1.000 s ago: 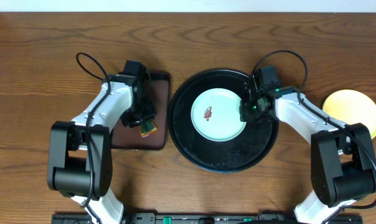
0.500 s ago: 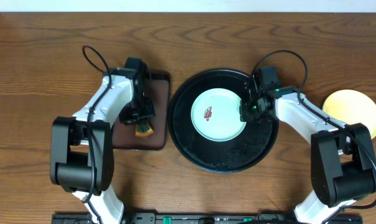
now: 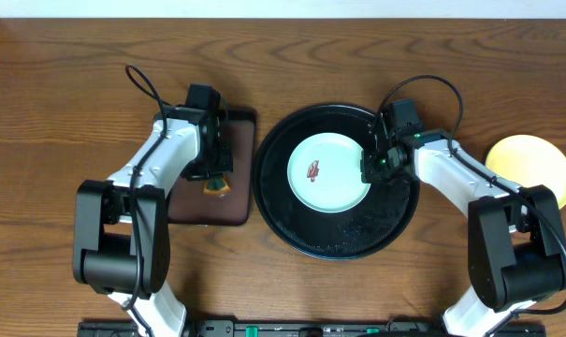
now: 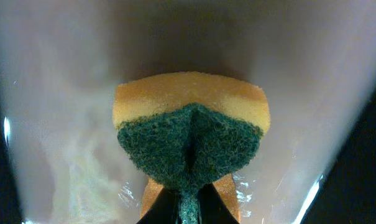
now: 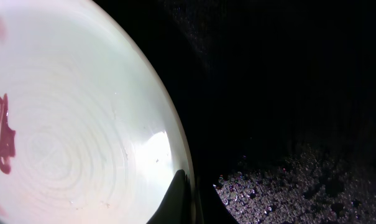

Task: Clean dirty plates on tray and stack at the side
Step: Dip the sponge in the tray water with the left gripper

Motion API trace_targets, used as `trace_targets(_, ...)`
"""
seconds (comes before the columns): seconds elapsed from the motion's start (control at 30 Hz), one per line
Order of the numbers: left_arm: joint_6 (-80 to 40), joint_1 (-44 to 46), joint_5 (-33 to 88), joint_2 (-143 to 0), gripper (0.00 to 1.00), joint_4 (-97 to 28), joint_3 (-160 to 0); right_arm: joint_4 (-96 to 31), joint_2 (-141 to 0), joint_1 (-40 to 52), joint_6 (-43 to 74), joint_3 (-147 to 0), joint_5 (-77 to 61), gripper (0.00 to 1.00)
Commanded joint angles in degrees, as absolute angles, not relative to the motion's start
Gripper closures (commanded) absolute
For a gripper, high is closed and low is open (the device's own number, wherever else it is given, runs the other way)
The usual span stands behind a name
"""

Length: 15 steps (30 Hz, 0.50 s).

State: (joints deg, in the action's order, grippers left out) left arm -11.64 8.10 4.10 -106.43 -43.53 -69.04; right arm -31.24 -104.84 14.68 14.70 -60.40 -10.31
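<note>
A pale mint-blue plate [image 3: 331, 180] with a reddish-brown smear [image 3: 313, 169] lies in the large round black tray [image 3: 339, 239]. My right gripper [image 3: 370, 168] is shut on the plate's right rim, seen close in the right wrist view as the gripper [image 5: 189, 194] pinches the plate [image 5: 82, 124] over the tray's wet floor [image 5: 287, 93]. A pale yellow plate [image 3: 530, 168] sits on the table at the far right. My left gripper [image 3: 216, 174] is shut on a yellow-and-green sponge [image 3: 217, 186], its green pad [image 4: 191, 146] squeezed between the fingers [image 4: 215, 208].
A dark-brown rectangular tray [image 3: 194, 208] lies left of the black tray, under the sponge and the left gripper; its wet surface [image 4: 299, 93] fills the left wrist view. Cables loop above both arms. The arm bases stand at the table's near edge.
My left gripper has shut on the sponge and shifted a little toward the far side of the brown tray with it. The right arm and the plate have not moved.
</note>
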Motion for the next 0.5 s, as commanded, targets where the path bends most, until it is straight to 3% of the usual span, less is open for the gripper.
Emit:
trace_targets(0.0,-10.50,8.08,3.18,-107.11,0.93,-42.48,-68.47,-32.12,-104.88,13.91,14.74,-59.66,-8.03,0.99)
trace_targets(0.27,-10.09,8.08,2.94,-106.94,0.93,-50.76,-75.70,-32.10,-104.88,13.91,14.74,-59.66,-8.03,0.99)
trace_targets(0.47,-10.13,8.05,2.61,-107.11,0.93,-47.40,-71.88,-32.14,-104.88,13.91,14.74,-59.66,-8.03,0.99)
